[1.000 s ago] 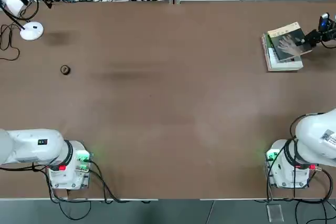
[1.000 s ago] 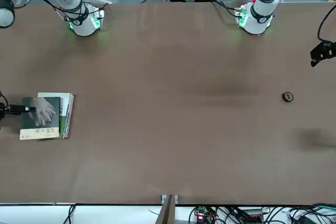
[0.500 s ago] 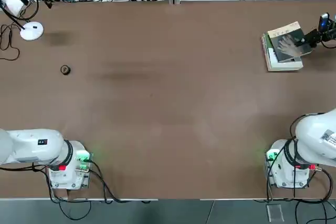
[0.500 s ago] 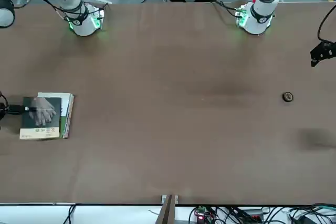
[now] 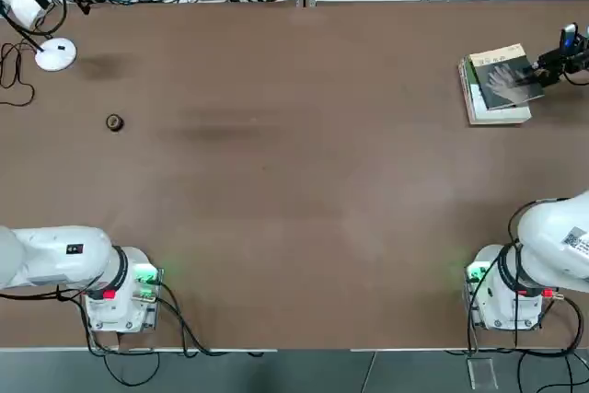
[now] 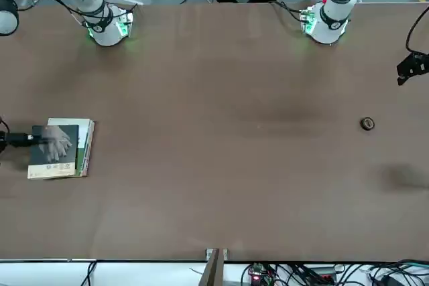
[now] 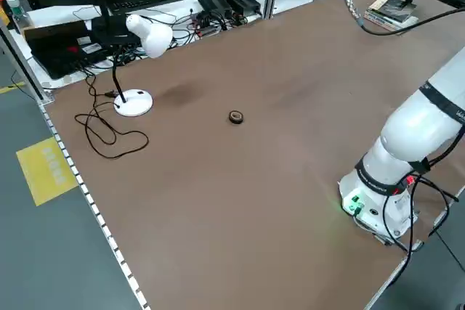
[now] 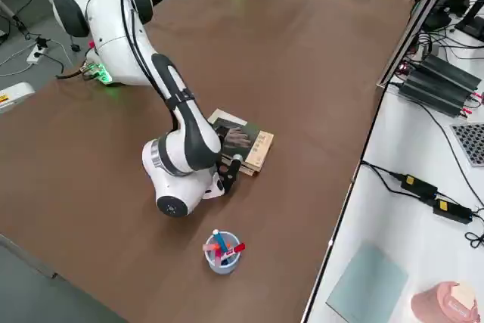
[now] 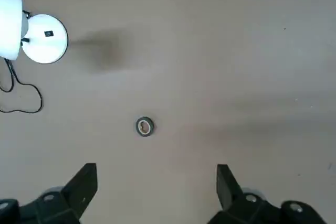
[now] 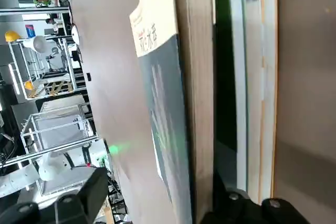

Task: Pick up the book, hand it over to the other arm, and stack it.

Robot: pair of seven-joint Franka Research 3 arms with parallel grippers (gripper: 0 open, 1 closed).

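Evidently stacking is nearly done: the thin grey-brown paperback with a pale hand [image 5: 504, 78] lies on the thicker green-and-white book [image 5: 497, 115], far right. The right pincer [image 5: 545, 65] is spread astride its edge and should next back away clear. The left pincer [image 9: 155, 192] hangs spread over the worktop's left.

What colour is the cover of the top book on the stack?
Dark grey-brown with a pale hand on it, the book shows best in the top view.

Thin dark book [image 5: 504, 77], pale hand cover, atop green-and-white book [image 5: 498, 110]

Right gripper [image 10: 152, 203] fingers opened off the book [image 5: 504, 75]. Book settled flatter on the green-and-white book [image 5: 498, 109], shifted slightly toward desk centre and squarer to it. Gripper at the book's outer edge.
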